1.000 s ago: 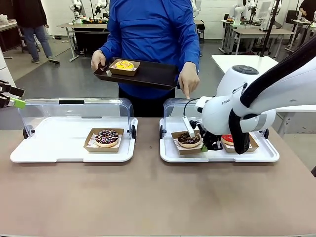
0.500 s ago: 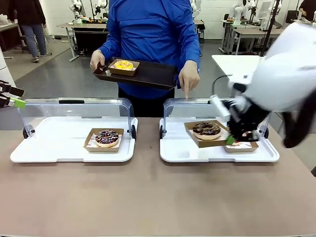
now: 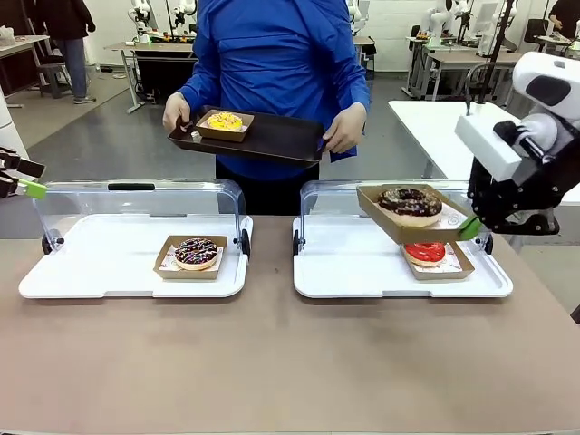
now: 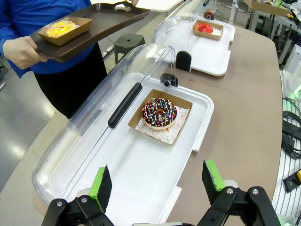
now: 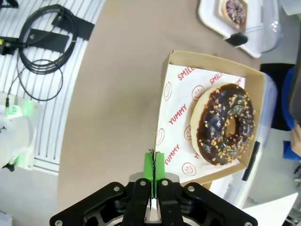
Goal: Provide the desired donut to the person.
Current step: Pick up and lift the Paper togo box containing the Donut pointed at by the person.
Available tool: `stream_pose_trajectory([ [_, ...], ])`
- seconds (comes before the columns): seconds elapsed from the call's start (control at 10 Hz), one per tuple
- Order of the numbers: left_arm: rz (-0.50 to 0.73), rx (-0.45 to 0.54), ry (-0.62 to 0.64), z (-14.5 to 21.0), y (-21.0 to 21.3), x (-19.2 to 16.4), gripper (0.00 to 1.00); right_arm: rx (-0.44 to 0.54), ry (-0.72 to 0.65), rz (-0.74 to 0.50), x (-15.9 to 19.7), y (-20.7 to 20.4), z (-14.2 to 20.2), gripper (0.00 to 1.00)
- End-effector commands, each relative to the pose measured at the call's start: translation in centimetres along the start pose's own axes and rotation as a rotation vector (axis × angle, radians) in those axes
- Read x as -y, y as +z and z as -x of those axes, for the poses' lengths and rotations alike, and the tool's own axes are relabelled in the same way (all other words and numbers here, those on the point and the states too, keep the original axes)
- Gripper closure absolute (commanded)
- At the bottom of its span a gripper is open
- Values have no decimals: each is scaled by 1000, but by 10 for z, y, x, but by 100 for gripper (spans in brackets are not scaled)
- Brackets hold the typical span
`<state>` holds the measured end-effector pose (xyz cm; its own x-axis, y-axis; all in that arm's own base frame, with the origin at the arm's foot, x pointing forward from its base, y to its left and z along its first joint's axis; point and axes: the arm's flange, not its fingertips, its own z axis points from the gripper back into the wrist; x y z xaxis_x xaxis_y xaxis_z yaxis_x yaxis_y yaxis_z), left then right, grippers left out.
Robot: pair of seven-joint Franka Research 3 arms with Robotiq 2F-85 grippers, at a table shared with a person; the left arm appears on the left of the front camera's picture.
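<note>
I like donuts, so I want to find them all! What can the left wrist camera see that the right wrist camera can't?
Left wrist alone: the red donut, the yellow donut on the person's brown tray, and the open left gripper.

Right wrist alone: the chocolate donut in its box, pinched by the right gripper.

Both: the sprinkled donut.

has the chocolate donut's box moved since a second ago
Yes. The box has gone up and to picture right, off the right white tray, and is held by the right hand above the red donut.
</note>
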<state>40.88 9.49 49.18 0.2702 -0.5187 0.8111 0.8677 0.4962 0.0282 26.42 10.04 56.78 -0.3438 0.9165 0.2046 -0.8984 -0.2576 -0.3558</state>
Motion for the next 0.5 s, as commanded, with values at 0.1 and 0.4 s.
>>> stream_pose_trajectory([
  [0.1, 3, 21, 0, 1, 1, 0, 0, -6, 16, -21, -3, -5, 2, 100],
  [0.4, 3, 21, 0, 1, 1, 0, 0, -6, 16, -21, -3, -5, 2, 100],
])
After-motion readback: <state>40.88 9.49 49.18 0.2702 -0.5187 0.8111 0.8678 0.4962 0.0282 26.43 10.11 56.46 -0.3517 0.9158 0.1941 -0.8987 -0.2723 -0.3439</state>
